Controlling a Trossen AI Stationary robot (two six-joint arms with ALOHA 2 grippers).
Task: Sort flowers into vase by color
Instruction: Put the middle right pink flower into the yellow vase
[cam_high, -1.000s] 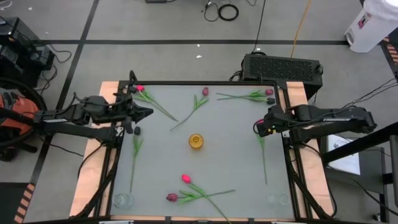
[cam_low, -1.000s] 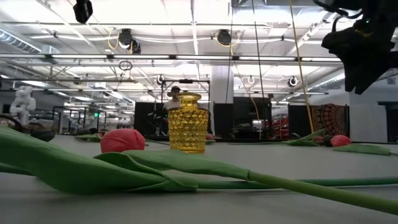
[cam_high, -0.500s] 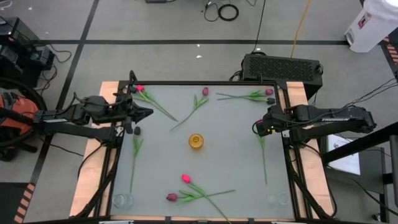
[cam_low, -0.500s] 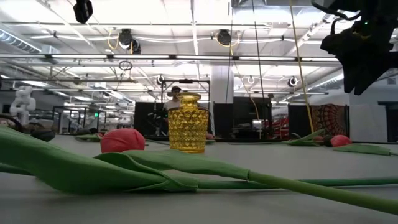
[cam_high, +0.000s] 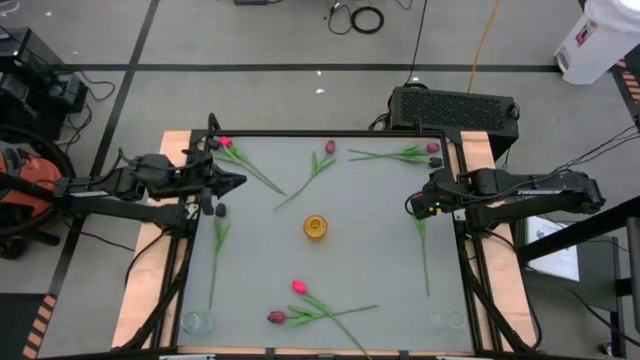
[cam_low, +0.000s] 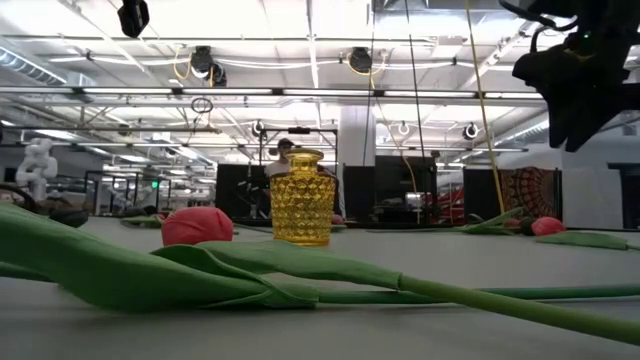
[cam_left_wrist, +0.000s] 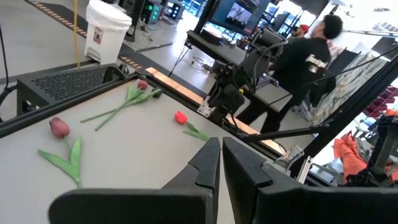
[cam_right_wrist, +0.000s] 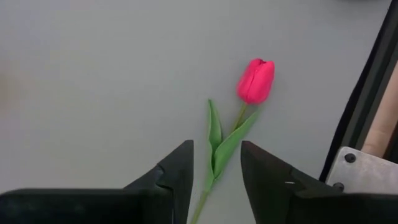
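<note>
Starting at your left, the left end effector (cam_high: 238, 180) hovers at the worktop's (cam_high: 370, 250) left edge, nearly clenched and empty, unmoved over the last second. The yellow vase (cam_high: 316, 227) stands mid-worktop with no flowers in it; tulips lie scattered around the edges. On your right, the right end effector (cam_right_wrist: 214, 165) has crept slightly toward the pink tulip (cam_right_wrist: 255, 81) and hangs released, fingers either side of its stem (cam_right_wrist: 214, 155). So sorting hasn't begun; a grasp looks next. No readable writing anywhere.
</note>
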